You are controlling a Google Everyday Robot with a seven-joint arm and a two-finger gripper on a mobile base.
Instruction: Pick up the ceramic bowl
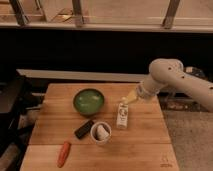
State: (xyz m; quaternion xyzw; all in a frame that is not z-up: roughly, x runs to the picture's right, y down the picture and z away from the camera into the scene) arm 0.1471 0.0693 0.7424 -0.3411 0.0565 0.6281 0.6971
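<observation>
Camera view.

Reaching in from the right edge with the white arm [172, 80]. Bending at a rounded joint above the far right corner of the wooden worktop [145, 147], then sloping down and to the left.

Hovering with the end effector [128, 99] over the right half of the worktop, where a white bottle is lying on its side. Touching it or clear of it: cannot tell. Open or closed: cannot tell.

Standing apart from the ceramic bowl [88, 101], off to its right, with bare wood in between.

Sitting upright as to the ceramic bowl, on the worktop left of centre, in the far half. Facing straight up with the opening, showing the paler green inside. Being round, offering no long axis.

Lying nearer the front: a white cup [101, 133], upright, with a dark oblong object [84, 129] just beside it on the left, angled toward the bowl. Lying well apart near the front left corner: an orange-red stick-shaped object [63, 153].
</observation>
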